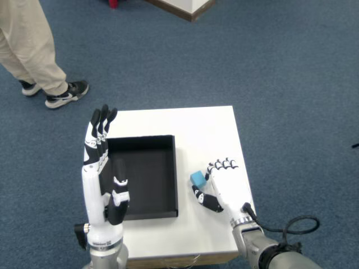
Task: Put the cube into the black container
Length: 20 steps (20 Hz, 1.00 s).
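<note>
Table point(207, 126) bore the black container point(143, 176) left of the right hand point(221, 185), whose fingers stood half open beside the cube point(197, 179) without lifting it. Small, rigid, probably light; opposite flat faces suited pinching.

The white table point(196, 126) shows a smooth, matt top, like painted or laminated board. On it, the black container point(147, 208) looks like rigid plastic with a dull sheen along its walls. Beside the container, the cube point(197, 179) is a flat, matt teal, possibly foam or plastic. The right hand point(221, 185) has glossy white plastic shells with black joints; the left hand point(101, 168) matches it. Around the table, blue carpet point(280, 84) looks rough and fibrous. Beyond the table, trousers point(28, 39) are beige cloth.
</note>
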Motion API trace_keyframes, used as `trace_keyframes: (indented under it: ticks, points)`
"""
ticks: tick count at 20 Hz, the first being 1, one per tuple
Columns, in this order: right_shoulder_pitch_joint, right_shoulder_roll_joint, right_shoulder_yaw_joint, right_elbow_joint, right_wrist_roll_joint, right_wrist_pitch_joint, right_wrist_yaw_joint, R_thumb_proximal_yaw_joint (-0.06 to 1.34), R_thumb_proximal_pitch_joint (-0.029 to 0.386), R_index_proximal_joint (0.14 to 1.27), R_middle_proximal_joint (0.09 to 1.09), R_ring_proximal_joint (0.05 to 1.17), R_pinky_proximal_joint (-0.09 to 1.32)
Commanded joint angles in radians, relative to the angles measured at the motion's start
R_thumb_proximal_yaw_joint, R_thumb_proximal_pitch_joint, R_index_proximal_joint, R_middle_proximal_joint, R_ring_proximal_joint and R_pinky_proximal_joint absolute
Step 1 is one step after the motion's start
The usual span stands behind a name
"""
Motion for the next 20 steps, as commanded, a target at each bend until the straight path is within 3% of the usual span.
trace_keyframes:
  ticks: [1, 20]
  points:
    - [-0.039, -0.001, -0.019, 0.003, -0.011, -0.012, -0.046, 0.86, 0.153, 0.94, 0.41, 0.33, 0.24]
    - [-0.045, -0.001, -0.020, -0.007, 0.022, -0.076, -0.094, 1.06, 0.174, 1.04, 0.45, 0.33, 0.21]
